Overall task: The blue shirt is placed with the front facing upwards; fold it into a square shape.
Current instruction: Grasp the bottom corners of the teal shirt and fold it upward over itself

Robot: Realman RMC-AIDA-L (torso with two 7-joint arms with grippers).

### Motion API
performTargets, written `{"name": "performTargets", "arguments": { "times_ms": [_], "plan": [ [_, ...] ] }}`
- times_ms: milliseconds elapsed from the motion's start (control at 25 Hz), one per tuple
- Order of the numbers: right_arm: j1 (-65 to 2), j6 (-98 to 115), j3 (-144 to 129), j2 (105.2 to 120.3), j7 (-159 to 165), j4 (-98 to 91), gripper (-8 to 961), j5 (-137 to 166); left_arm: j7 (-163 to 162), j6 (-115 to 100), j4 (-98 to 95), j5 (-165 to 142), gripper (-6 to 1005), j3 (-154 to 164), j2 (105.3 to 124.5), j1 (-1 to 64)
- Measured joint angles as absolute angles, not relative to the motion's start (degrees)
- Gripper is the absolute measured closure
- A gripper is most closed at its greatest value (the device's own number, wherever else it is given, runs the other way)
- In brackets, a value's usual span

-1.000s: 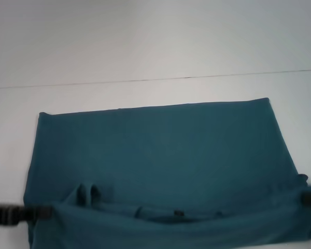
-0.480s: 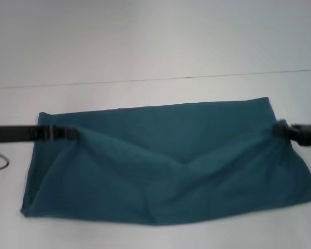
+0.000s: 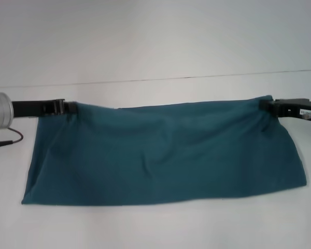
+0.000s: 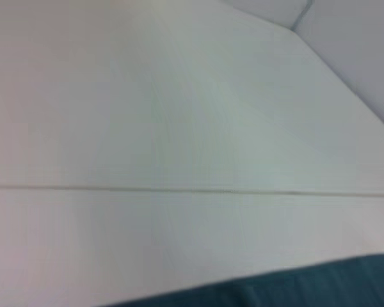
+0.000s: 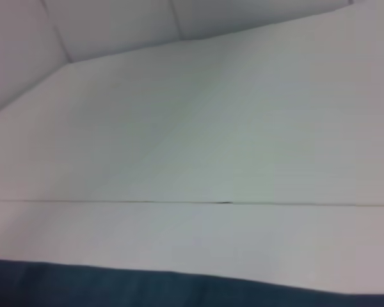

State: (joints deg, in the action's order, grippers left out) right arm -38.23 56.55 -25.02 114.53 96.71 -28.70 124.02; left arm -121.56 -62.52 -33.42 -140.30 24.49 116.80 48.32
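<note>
The blue shirt [image 3: 166, 155] lies on the white table as a wide teal band, folded over on itself, with its lettering and neck tag hidden. My left gripper [image 3: 71, 108] is shut on the shirt's far left corner. My right gripper [image 3: 265, 105] is shut on the far right corner. Both hold the carried edge low, along the shirt's far edge. The cloth sags slightly between them. A strip of the shirt shows in the left wrist view [image 4: 320, 284] and in the right wrist view [image 5: 115, 284].
The white table [image 3: 155, 46] stretches beyond the shirt, with a thin seam line [image 3: 186, 78] running across it. A red and black cable [image 3: 5, 142] hangs by the left arm.
Both grippers have carried the shirt's near edge up and away from me, over to the far edge. The shirt now lies folded in half and flatter.
</note>
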Motion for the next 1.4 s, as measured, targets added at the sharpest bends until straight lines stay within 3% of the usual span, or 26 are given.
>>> {"name": "performTargets", "arguments": {
  "times_ms": [840,1400],
  "plan": [
    [-42.9,41.3,-27.5,116.58,93.4,-25.6,894,122.3,-120.0,-45.9,-30.0,-138.5,983,26.6,118.90,50.4],
    [-43.4,33.8,-27.2,118.28,87.2,-22.4,866,120.5,-113.3,-38.9,-28.3,-135.1,971,27.0,122.31,50.1]
  ]
}}
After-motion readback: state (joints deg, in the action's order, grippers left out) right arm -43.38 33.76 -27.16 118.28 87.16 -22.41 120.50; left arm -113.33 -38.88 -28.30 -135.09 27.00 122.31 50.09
